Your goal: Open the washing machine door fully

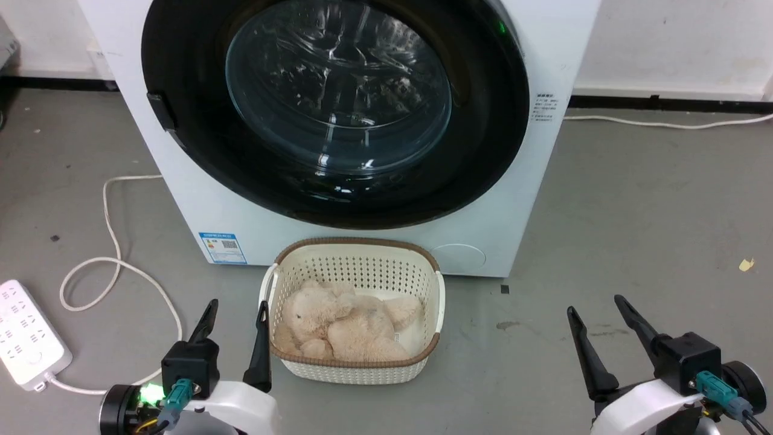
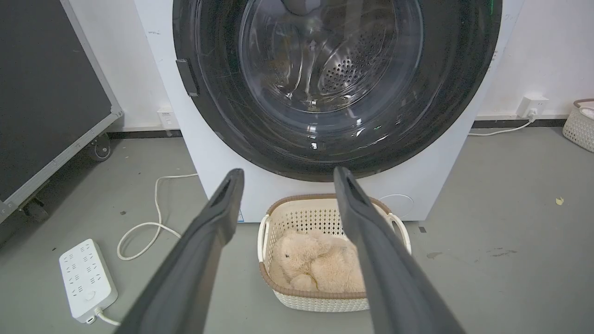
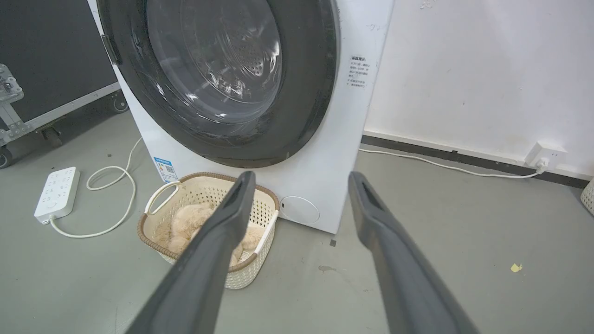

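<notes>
Two claws are held low over the floor, and both are spread wide with nothing in them. The left claw (image 1: 237,305) is seen just beside the basket (image 1: 356,244), where a soft toy (image 1: 344,326) is kept, likely to be washed. The right claw (image 1: 595,304) is held well apart from it, over bare floor (image 1: 634,211). Both are likely kept back because no pull has been started. Past the basket, the washing machine door (image 1: 338,103) is found shut flat on the white machine (image 1: 199,199). A small black grip (image 1: 162,112) is seen on its left edge, so that edge is likely the one to be pulled. Plenty of room is left at the right for a swing. The basket is set under the door's low edge, so a bump must be watched for. A power strip (image 1: 24,332) is laid at the left.
</notes>
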Controlling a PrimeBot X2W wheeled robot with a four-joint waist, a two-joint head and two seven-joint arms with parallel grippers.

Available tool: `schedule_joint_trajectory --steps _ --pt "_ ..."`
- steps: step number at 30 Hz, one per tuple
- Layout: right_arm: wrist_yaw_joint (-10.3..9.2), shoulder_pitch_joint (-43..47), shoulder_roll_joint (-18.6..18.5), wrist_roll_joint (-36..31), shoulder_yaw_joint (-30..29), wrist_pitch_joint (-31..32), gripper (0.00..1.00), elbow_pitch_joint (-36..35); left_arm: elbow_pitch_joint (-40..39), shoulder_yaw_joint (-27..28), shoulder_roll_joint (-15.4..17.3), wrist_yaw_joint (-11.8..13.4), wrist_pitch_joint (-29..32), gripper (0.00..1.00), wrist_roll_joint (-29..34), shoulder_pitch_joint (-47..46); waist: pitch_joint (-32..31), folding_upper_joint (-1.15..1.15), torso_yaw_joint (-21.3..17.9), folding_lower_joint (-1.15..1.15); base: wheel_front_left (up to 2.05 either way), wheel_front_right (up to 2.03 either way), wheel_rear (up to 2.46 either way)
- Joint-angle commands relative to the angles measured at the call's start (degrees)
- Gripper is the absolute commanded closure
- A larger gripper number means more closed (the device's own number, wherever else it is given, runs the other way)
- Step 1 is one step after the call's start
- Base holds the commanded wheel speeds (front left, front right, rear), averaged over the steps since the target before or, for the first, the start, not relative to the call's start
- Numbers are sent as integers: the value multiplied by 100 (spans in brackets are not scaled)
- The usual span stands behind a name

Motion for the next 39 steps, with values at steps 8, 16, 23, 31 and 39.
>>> schedule_joint_trajectory --steps 8,16,23,31,39 --pt "-1 -415 -102 158 7 -82 0 -16 -97 -93 -1 80 -158 0 -48 -157 234 0 36 -1 0 0 0" --pt "-1 -879 -268 359 26 -52 0 2 -156 -152 -1 118 -253 0 -68 -256 441 0 69 -1 0 0 0" --pt "-2 -1252 -394 608 24 -1 0 55 -188 -170 -1 144 -325 0 -83 -313 572 0 91 -1 0 0 0" --pt "-2 -1734 -448 1099 -99 101 50 238 -216 -213 -1 185 -421 0 -111 -368 685 0 136 -1 0 0 0" --pt "-2 -2279 -419 1754 -346 314 100 538 -274 -260 -1 220 -517 0 -120 -434 843 0 175 -1 0 0 0"
